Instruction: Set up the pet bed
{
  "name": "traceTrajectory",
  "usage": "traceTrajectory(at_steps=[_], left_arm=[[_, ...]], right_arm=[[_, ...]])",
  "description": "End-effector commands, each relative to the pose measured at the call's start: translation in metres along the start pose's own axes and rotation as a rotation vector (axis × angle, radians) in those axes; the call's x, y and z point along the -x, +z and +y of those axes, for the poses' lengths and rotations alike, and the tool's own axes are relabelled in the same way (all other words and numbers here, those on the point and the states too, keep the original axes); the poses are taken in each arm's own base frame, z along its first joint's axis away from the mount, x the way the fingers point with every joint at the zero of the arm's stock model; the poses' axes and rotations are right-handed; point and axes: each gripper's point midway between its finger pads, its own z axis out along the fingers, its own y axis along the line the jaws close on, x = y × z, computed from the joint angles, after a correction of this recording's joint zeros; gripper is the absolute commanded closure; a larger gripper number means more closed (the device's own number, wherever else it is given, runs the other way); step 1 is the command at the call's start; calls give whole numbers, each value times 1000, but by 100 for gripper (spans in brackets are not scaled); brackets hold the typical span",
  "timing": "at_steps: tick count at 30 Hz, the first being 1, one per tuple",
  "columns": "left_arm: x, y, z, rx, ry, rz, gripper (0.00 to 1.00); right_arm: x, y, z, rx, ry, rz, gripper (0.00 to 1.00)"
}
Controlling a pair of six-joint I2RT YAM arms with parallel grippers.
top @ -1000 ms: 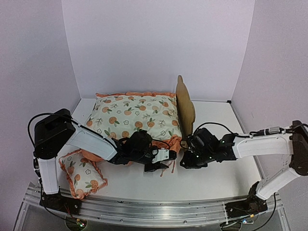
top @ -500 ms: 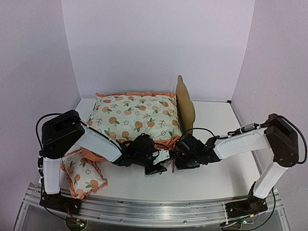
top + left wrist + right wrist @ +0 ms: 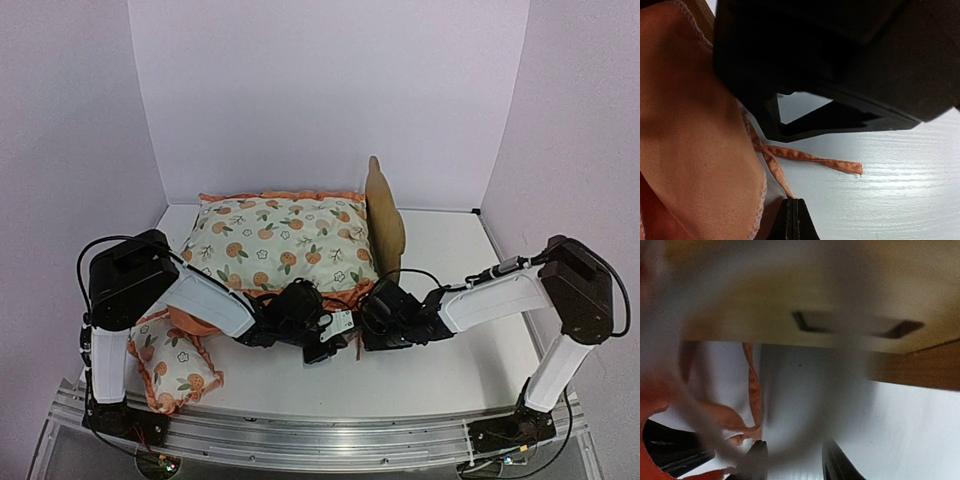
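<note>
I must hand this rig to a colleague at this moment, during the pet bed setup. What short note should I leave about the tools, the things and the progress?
The left tool is shut and seems to pinch an orange tie string of the mattress cushion.
The right tool is open and empty, beside the pet bed frame.
The cushion lies on the bed against the headboard. The small pillow lies on the table, near left.
Done: cushion placed.
Left: probably the ties, then the pillow.
</note>
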Motion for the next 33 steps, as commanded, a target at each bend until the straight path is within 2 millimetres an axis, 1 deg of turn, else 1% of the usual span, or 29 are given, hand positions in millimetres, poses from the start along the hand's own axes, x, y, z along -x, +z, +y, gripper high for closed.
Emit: traceTrajectory(at_steps=[1, 3, 5, 7, 11, 14, 18, 20, 21, 24, 25, 26, 28, 33], left_arm=[[-7, -3, 19, 75, -2, 70, 100], [1, -12, 29, 97, -10, 66, 100], [14, -24, 39, 108, -28, 49, 100], [28, -34, 47, 119, -37, 20, 100], [43, -42, 57, 131, -63, -11, 100], [45, -43, 58, 135, -59, -13, 100], [39, -41, 57, 132, -44, -4, 100], [38, -41, 57, 131, -40, -3, 100], [38, -40, 56, 127, -37, -9, 100], [39, -38, 52, 112, -32, -30, 100], [39, -37, 51, 106, -29, -38, 100], [40, -36, 50, 98, -24, -47, 100], [43, -34, 49, 91, -11, -70, 100], [54, -31, 45, 68, 32, -137, 100]], right_arm=[[12, -29, 11, 76, -34, -61, 61], [11, -36, 13, 99, -55, -76, 59], [7, -39, 16, 119, -71, -84, 58], [1, -36, 18, 132, -76, -84, 56], [6, -27, 37, 179, -77, -101, 54], [3, -12, 38, 155, -70, -88, 54], [-3, 7, 28, 86, -56, -80, 56], [-8, 13, 21, 57, -41, -73, 60], [-12, 15, 18, 50, -34, -63, 67], [-24, 19, 11, 43, -13, -29, 93], [-26, 17, 10, 47, -5, -22, 97], [-28, 15, 9, 56, 0, -18, 100], [-26, 5, 11, 95, 11, -18, 100], [-14, -24, 27, 261, 53, 10, 100]])
